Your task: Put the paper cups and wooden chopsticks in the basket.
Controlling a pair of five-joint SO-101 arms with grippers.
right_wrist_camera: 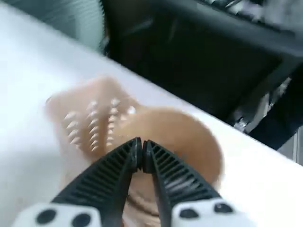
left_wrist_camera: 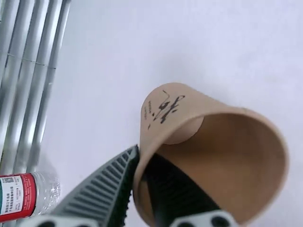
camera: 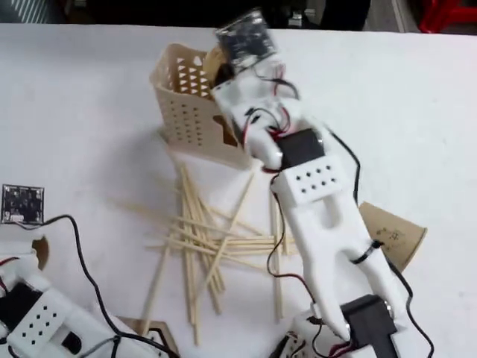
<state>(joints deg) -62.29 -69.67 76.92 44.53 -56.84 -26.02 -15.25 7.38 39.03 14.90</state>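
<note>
The perforated beige basket [camera: 186, 104] stands at the back of the table. My right gripper [right_wrist_camera: 141, 152] hangs over the basket [right_wrist_camera: 85, 118], its fingers pressed together at the edge of a brown paper cup [right_wrist_camera: 184, 142]; that cup [camera: 216, 63] sits at the basket's mouth. At the front left, my left gripper [left_wrist_camera: 139, 163] is shut on the wall of another paper cup [left_wrist_camera: 213, 142], one finger inside and one outside; the same cup [camera: 39, 252] peeks out beside the arm. Several wooden chopsticks [camera: 216, 242] lie scattered in front of the basket. A third cup [camera: 391, 235] lies on its side at the right.
A brown, cup-like piece [camera: 153, 332] lies at the front edge, near the chopstick ends. A plastic bottle [left_wrist_camera: 19, 196] and metal bars [left_wrist_camera: 28, 71] are in the left wrist view. The right arm [camera: 328, 224] stretches across the table's right half.
</note>
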